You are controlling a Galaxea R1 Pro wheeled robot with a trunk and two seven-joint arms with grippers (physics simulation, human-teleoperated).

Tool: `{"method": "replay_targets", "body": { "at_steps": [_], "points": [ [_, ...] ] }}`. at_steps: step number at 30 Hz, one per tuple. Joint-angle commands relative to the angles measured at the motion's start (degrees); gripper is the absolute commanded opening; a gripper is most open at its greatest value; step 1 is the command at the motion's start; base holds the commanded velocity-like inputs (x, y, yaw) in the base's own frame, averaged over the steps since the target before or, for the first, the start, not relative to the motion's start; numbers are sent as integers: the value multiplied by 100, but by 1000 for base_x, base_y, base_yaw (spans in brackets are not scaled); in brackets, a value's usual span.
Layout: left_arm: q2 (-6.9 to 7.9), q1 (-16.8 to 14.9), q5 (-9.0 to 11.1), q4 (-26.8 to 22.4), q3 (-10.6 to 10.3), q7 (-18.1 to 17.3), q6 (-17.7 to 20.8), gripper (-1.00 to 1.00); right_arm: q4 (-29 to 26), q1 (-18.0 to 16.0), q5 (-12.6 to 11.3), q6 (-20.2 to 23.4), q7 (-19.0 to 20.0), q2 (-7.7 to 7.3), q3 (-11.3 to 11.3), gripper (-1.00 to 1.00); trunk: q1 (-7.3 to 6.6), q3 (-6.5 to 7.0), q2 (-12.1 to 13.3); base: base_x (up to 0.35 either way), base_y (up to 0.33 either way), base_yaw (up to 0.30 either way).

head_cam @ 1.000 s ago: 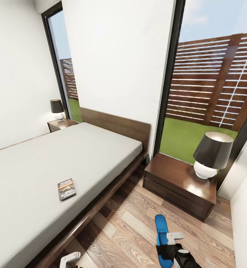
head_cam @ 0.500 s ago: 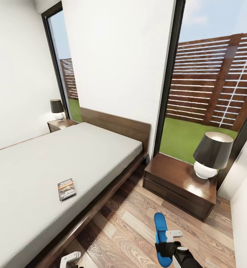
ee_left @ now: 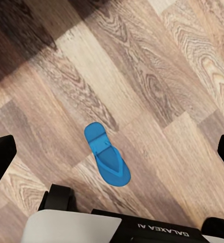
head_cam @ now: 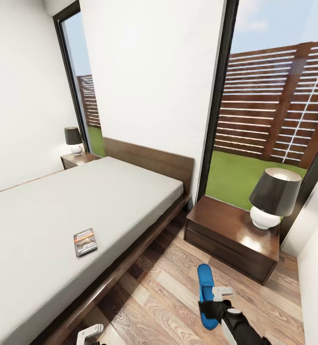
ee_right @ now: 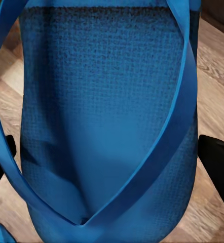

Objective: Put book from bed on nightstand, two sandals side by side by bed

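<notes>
The book (head_cam: 85,242) lies flat on the grey mattress of the bed (head_cam: 58,201), near its floor-side edge. One blue sandal (head_cam: 206,286) hangs over the wood floor between the bed and the near nightstand (head_cam: 223,225), with my right gripper (head_cam: 217,303) shut on its toe half. Up close, its sole (ee_right: 107,111) spans the space between the two dark fingers (ee_right: 216,162). The other sandal (ee_left: 107,161) lies flat on the floor below my open left gripper (ee_left: 113,153), which is apart from it. The left gripper's tip (head_cam: 89,332) peeks in at the head view's lower edge.
A second nightstand (head_cam: 75,160) with a small lamp (head_cam: 73,140) stands at the bed's far side. A black-shaded lamp (head_cam: 273,199) sits on the near nightstand. Tall windows flank the white wall behind the headboard (head_cam: 151,163). A white wall closes the right side.
My right gripper has carried the sandal a little forward, away from me, over the floor. The left gripper and the book have stayed put.
</notes>
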Motion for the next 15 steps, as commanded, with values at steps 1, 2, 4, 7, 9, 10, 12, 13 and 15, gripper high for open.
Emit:
{"method": "replay_targets", "body": {
  "at_steps": [1, 2, 4, 7, 9, 10, 12, 13, 15],
  "points": [
    [2, -1, 33, -10, 3, -11, 34, 100, -240, 5, 1, 145, -5, 3, 7, -100, 23, -25, -45, 0, 0, 0],
    [2, -1, 33, -10, 3, -11, 34, 100, -240, 5, 1, 145, -5, 3, 7, -100, 45, -43, -85, 0, 0, 0],
    [2, -1, 31, -10, 3, -7, 34, 100, -776, 12, 3, 570, -12, 7, 8, -100, 89, -79, -165, 0, 0, 0],
    [2, -1, 28, -10, 3, -3, 34, 100, -1695, 25, -10, 1521, -14, -1, -12, -100, 155, -133, -286, 0, 0, 0],
    [2, -1, 27, -10, 3, -2, 34, 100, -1999, 28, -12, 1836, -15, -5, -19, -100, 198, -169, -366, 0, 0, 0],
    [0, -1, 27, -10, 3, -2, 34, 100, -2287, 30, -12, 2118, -19, -8, -25, -100, 220, -187, -406, 0, 0, 0],
    [0, -1, 26, -10, 3, -1, 34, 100, -2778, 30, -6, 2582, -31, -8, -33, -100, 264, -223, -486, 0, 0, 0],
    [1, -1, 26, -10, 3, -1, 34, 100, -2971, 26, -3, 2759, -35, -7, -36, -100, 286, -241, -526, 0, 0, 0],
    [1, -1, 25, -10, 3, 0, 34, 100, -3265, 16, 1, 3031, -41, -4, -40, -100, 330, -277, -607, 0, 0, 0]
  ]
}}
